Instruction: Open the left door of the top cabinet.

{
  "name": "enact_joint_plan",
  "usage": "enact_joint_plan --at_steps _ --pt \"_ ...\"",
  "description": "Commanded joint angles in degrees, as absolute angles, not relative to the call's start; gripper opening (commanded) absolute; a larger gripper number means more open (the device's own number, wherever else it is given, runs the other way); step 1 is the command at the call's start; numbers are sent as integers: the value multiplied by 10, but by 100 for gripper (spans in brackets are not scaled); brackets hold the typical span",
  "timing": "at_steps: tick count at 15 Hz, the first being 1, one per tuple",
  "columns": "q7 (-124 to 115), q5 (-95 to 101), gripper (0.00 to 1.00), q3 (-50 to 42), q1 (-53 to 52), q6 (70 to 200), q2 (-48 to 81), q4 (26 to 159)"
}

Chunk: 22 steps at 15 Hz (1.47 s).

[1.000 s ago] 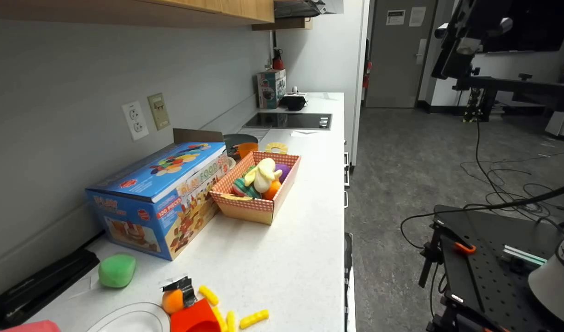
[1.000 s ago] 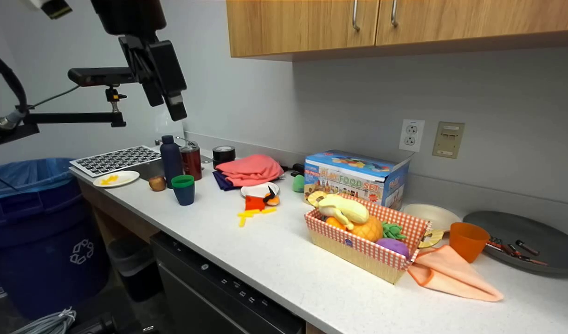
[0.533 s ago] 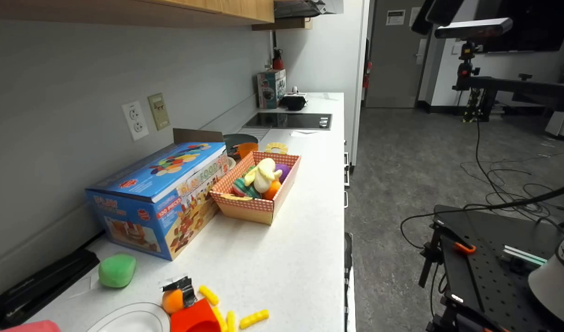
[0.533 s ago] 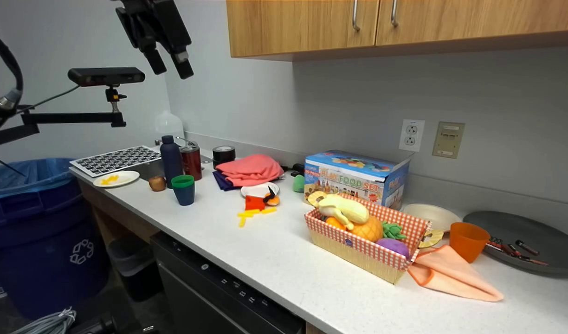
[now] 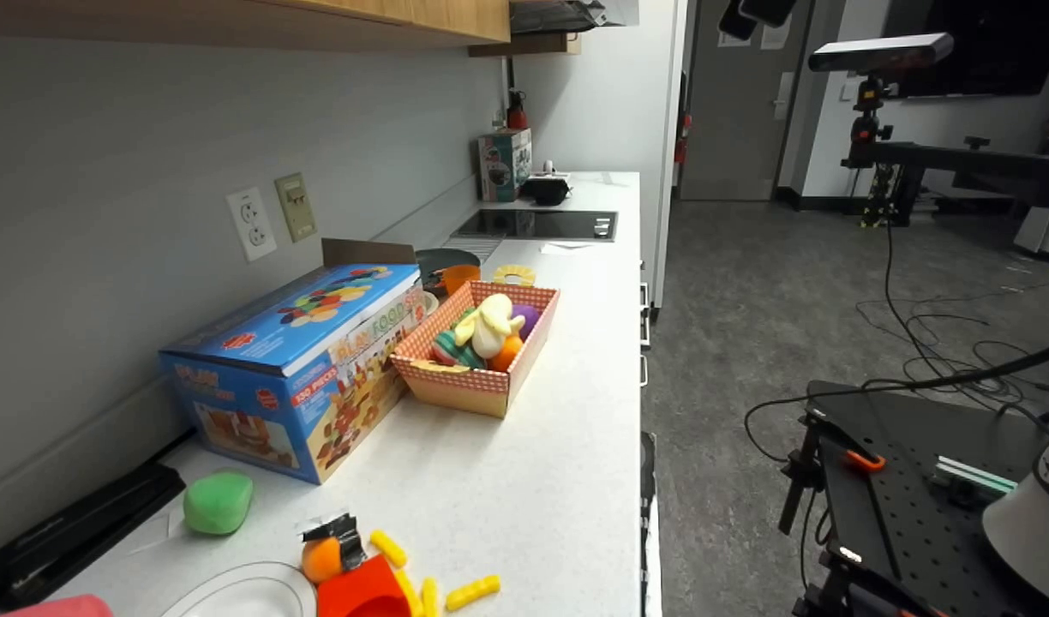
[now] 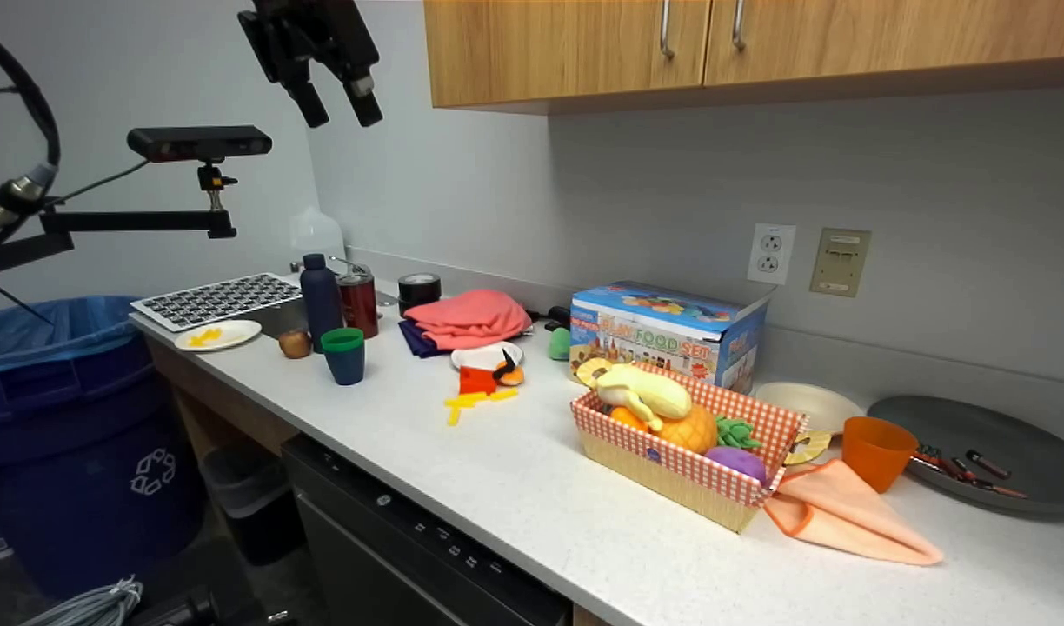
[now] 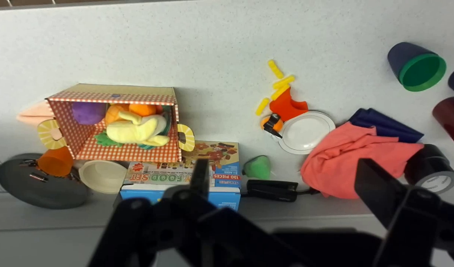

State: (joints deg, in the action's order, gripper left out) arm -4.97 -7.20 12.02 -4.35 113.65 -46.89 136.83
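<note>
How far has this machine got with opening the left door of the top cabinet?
Done: no opening shows; the left light-brown wooden door looks shut, flush with the matching wooden door beside it. In hand: nothing; the black jaws stand open and empty, away from the curved silver metal handle. Remaining: probably everything: reaching that handle, gripping it, pulling.

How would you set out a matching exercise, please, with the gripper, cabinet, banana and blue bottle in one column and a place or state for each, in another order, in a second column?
Column 1
1. gripper
2. cabinet
3. banana
4. blue bottle

Column 2
A. lying in the basket
B. standing upright beside the red tumbler
C. open, in the air
D. visible doors shut

Right pairs: 1-C, 2-D, 3-A, 4-B
</note>
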Motion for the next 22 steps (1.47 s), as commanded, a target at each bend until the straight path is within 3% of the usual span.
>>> enact_joint_plan --at_steps 1,15,22 --pt "-57 -64 100 113 -54 1136 -467 1367" --pt "-80 55 100 105 15 1294 -369 1215" --pt "-72 49 100 94 -1 1291 -373 1226"
